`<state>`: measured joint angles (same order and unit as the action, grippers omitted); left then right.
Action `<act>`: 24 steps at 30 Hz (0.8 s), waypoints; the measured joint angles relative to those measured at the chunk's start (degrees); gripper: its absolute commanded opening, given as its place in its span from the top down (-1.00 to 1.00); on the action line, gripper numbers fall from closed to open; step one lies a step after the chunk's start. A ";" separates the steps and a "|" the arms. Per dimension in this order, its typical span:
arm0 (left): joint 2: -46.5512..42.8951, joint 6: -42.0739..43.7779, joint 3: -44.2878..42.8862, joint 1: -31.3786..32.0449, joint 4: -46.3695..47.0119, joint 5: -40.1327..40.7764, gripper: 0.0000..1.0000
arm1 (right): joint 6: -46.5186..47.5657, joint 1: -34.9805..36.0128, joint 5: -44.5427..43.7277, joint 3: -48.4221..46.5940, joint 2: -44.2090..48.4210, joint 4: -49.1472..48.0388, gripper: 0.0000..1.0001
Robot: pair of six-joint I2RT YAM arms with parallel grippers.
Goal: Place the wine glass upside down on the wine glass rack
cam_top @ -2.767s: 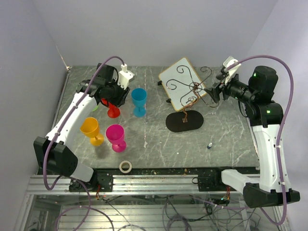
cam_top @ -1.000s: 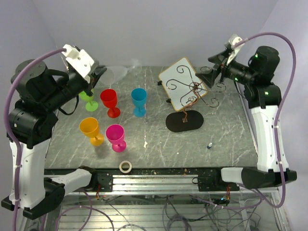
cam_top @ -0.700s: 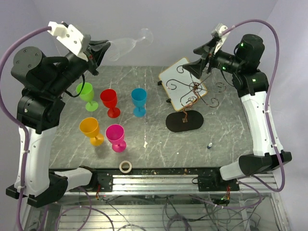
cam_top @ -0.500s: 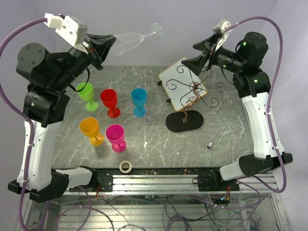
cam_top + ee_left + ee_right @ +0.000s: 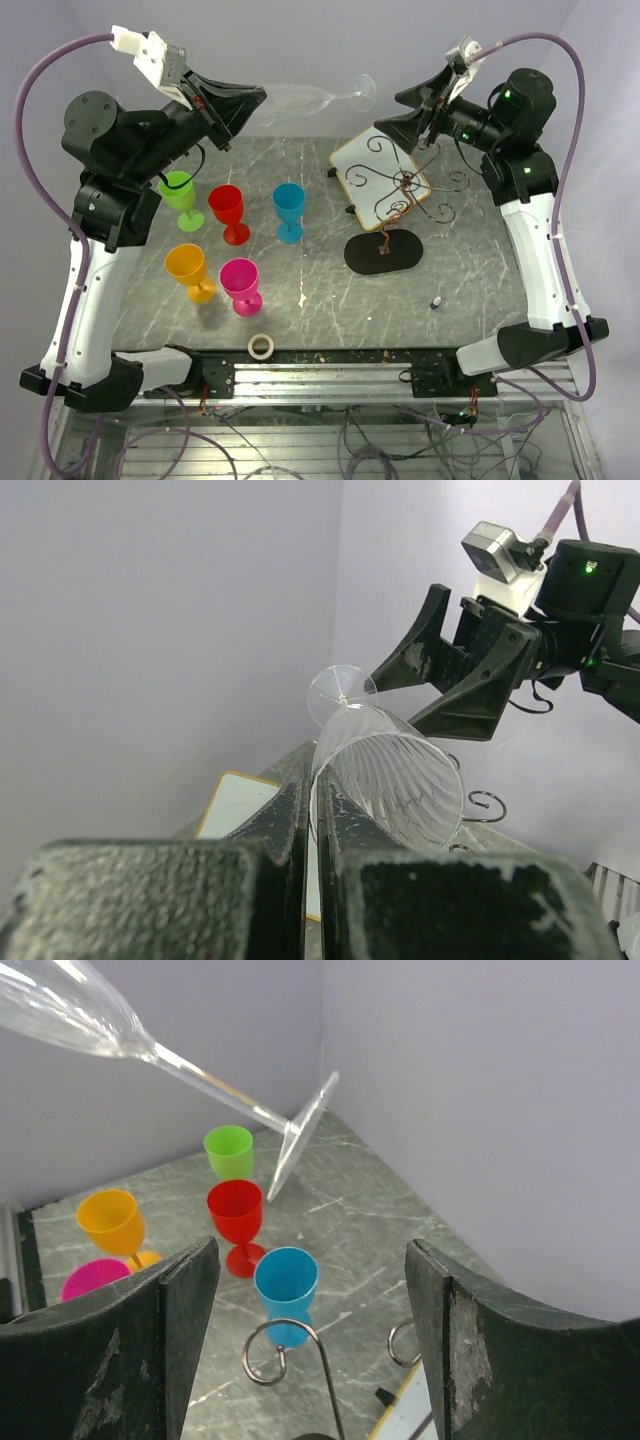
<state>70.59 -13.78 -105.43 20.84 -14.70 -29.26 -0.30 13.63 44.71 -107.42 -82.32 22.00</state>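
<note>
My left gripper (image 5: 252,102) is shut on the rim of a clear wine glass (image 5: 300,99) and holds it sideways, high above the table, with its foot (image 5: 363,91) pointing right. In the left wrist view the fingers (image 5: 300,815) pinch the bowl's rim (image 5: 388,772). My right gripper (image 5: 397,113) is open and empty, just right of the foot, above the wine glass rack (image 5: 402,186) on its black oval base (image 5: 383,252). In the right wrist view the glass's stem and foot (image 5: 298,1138) hang above and left of the open gripper (image 5: 310,1260).
Five coloured cups stand at the left: green (image 5: 178,190), red (image 5: 228,206), blue (image 5: 289,205), orange (image 5: 187,266), pink (image 5: 240,277). A white board with a wooden rim (image 5: 365,152) lies behind the rack. A tape roll (image 5: 261,346) and a small object (image 5: 437,301) lie near the front.
My left arm has lifted the clear glass from the table's back left and carried it up and right. My right gripper has risen and turned toward the glass's foot.
</note>
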 measured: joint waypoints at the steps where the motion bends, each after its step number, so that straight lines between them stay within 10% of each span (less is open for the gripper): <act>1: 0.00 -0.20 0.26 0.00 0.35 -0.48 0.86 | -1.11 0.11 0.35 0.24 0.00 -0.96 -0.42; 24: 0.70 -1.40 2.89 0.00 2.93 -3.89 0.86 | -19.26 0.33 4.90 5.62 -2.34 -15.41 0.63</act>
<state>71.29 -15.18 -102.54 20.84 -11.77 -33.15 -19.55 13.96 49.60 -101.80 -84.66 6.59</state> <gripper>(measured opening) 0.091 0.238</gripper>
